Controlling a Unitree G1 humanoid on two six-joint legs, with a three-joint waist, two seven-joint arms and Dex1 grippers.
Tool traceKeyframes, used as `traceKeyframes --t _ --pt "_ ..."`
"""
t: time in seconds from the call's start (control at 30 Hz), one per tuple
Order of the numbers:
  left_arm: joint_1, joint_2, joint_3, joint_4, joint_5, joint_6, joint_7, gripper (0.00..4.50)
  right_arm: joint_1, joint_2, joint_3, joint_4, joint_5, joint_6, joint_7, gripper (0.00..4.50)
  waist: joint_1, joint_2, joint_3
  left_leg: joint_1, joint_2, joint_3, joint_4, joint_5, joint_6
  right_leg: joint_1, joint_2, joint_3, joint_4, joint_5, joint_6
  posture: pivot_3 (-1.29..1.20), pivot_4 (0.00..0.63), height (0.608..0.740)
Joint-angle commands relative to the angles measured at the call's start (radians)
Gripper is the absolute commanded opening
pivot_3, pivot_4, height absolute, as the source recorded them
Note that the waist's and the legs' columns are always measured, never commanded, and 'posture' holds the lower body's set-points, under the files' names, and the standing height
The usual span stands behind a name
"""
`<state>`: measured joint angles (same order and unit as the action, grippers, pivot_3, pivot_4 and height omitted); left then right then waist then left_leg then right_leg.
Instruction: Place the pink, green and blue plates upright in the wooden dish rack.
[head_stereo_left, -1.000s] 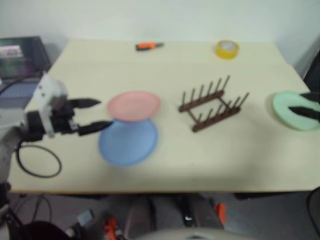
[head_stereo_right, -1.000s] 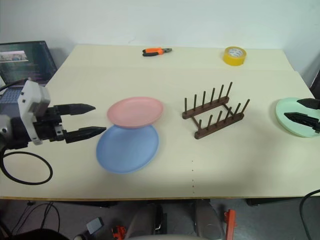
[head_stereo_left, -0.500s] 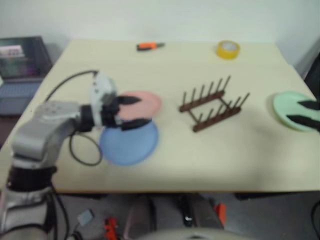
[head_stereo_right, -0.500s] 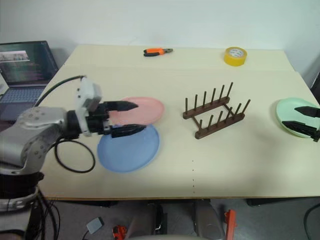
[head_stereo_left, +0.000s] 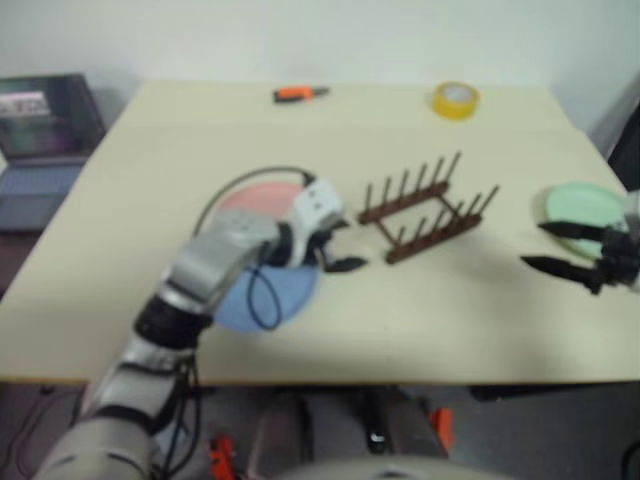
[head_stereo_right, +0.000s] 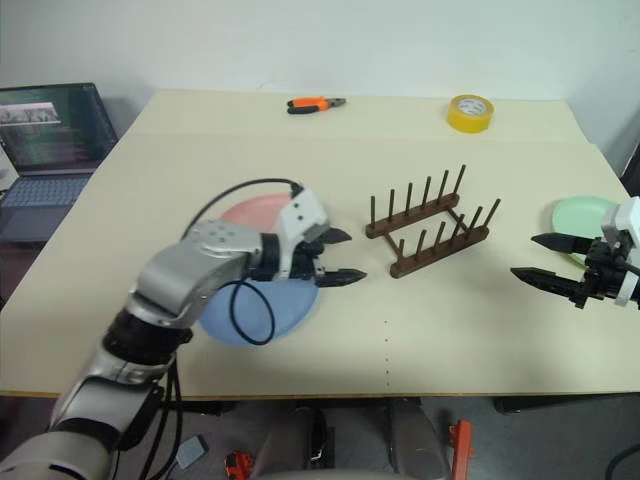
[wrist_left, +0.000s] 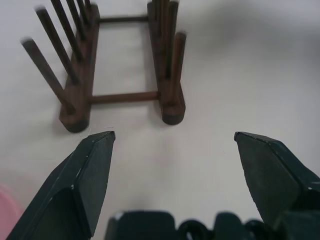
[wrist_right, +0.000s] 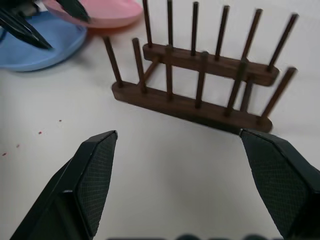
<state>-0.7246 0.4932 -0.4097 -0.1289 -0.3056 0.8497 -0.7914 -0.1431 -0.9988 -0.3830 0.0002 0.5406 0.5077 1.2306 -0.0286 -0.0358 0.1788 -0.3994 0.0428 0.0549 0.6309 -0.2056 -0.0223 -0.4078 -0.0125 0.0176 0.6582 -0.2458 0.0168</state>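
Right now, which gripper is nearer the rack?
Left. The left gripper hangs open just beside the rack, by the plates. The right gripper is open, farther off on the other side.

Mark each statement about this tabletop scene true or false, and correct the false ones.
1. The dark brown wooden dish rack holds no plates. True.
2. The mint green round plate leans upright between the rack's pegs. False: it lies flat on the table, right of the rack.
3. The salmon pink round plate overlaps the light blue round plate. True.
4. The left gripper is clamped on the pink plate. False: its fingers are open and hold nothing.
5. The yellow tape roll sits inside the rack. False: it lies apart, near the table's far edge.
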Motion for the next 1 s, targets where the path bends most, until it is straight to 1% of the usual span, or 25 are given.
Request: traceKeyframes --t 0.03,0.2,0.47,0.63,0.87,0.93,1.0 --pt "-0.049 -0.054 -0.033 0.035 0.048 0.017 0.035 4.22 0.007 0.003 -0.046 -0.068 0.04 0.027 -0.032 4.27 0.0 0.0 0.0 0.0 0.0 0.0 0.0 0.0 0.0 0.0 0.0 0.0 0.0 0.0 0.0 0.0 0.15 0.74" --pt "-0.067 -0.13 -0.073 0.095 0.103 -0.007 0.056 4.22 0.012 0.002 -0.047 -0.088 0.054 0.038 -0.057 4.27 0.0 0.0 0.0 0.0 -0.001 -0.002 0.0 0.0 0.0 0.0 0.0 0.0 0.0 0.0 0.0 0.0 0.15 0.74" --pt "-0.087 -0.249 -0.092 0.209 0.181 -0.007 0.127 4.22 0.021 0.011 -0.046 -0.105 0.06 0.052 -0.086 4.27 -0.001 0.0 0.0 0.0 -0.004 -0.005 0.0 0.0 0.0 0.0 0.0 0.0 0.0 0.0 0.0 0.0 0.15 0.74" --pt "-0.092 -0.295 -0.102 0.266 0.215 -0.014 0.135 4.22 0.006 0.012 -0.035 -0.108 0.061 0.058 -0.095 4.27 -0.001 0.0 0.0 -0.001 -0.005 -0.006 0.0 0.0 0.0 0.0 0.0 0.0 0.0 0.0 0.0 0.0 0.15 0.74" --pt "-0.103 -0.334 -0.113 0.341 0.27 -0.06 0.142 4.22 0.006 0.013 -0.038 -0.113 0.063 0.059 -0.104 4.27 -0.001 0.0 0.0 -0.001 -0.005 -0.007 0.0 0.0 0.0 0.0 0.0 0.0 -0.001 0.0 0.0 0.0 0.15 0.74" --pt "-0.113 -0.35 -0.116 0.378 0.293 -0.083 0.153 3.84 0.01 0.017 -0.041 -0.116 0.064 0.059 -0.109 4.31 -0.001 0.0 0.0 -0.001 -0.006 -0.008 0.0 0.0 0.0 0.0 0.0 -0.001 -0.001 0.0 0.0 0.0 0.15 0.74" --pt "-0.126 -0.364 -0.116 0.412 0.308 -0.105 0.155 3.29 0.012 0.02 -0.042 -0.121 0.064 0.06 -0.114 4.31 0.0 0.0 0.0 -0.001 -0.006 -0.008 0.0 0.0 0.0 0.0 -0.001 -0.001 -0.001 0.0 0.0 0.0 0.15 0.74"
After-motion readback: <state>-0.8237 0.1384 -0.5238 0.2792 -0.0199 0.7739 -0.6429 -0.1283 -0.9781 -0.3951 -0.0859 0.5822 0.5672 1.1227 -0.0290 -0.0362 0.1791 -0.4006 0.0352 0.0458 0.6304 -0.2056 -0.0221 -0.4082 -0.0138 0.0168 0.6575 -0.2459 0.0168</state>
